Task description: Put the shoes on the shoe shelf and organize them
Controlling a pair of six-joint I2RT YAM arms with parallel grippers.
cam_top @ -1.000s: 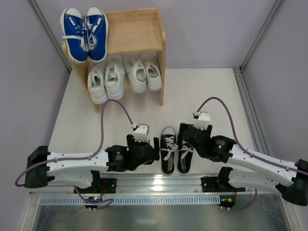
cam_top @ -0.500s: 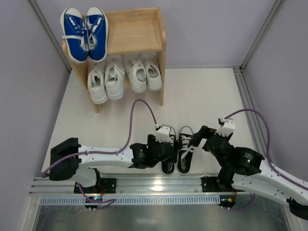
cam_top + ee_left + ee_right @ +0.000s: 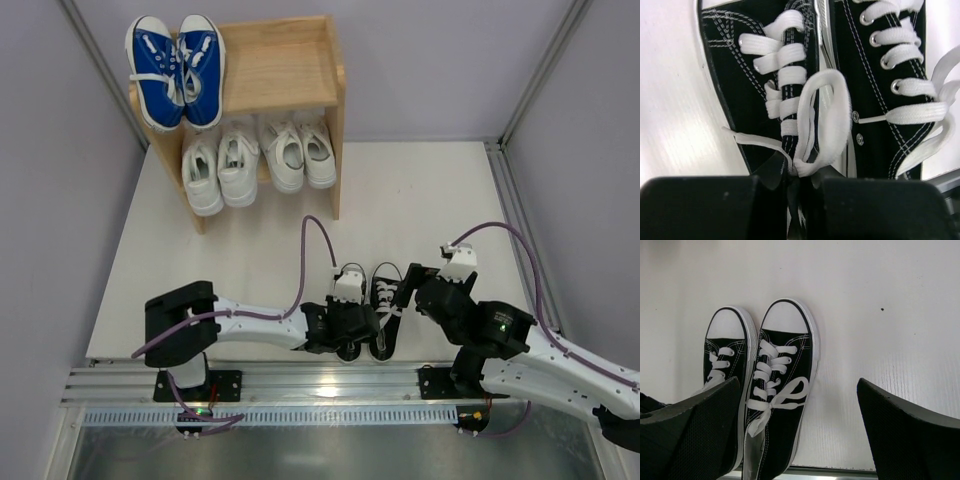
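Observation:
Two black canvas shoes stand side by side near the table's front edge: the left one [image 3: 350,278] [image 3: 755,90] [image 3: 725,350] and the right one [image 3: 387,300] [image 3: 880,75] [image 3: 785,355]. My left gripper [image 3: 350,325] [image 3: 797,200] is shut on the left black shoe, pinching its tongue just behind the lace knot. To the right of the right black shoe, my right gripper [image 3: 410,290] [image 3: 800,435] is wide open and holds nothing. The wooden shoe shelf [image 3: 280,65] stands at the back left. It has a blue pair [image 3: 175,70] on top and two white pairs [image 3: 260,155] on the lower tier.
A metal rail [image 3: 320,382] runs along the near edge just behind the black shoes' heels. Purple cables [image 3: 315,245] loop above both wrists. Aluminium frame posts [image 3: 540,70] and grey walls close in both sides. The right half of the shelf's top tier is bare wood.
My left gripper moved right over the left black shoe and shut on its tongue. The right arm drew back from the shoes, then edged left toward them, staying open.

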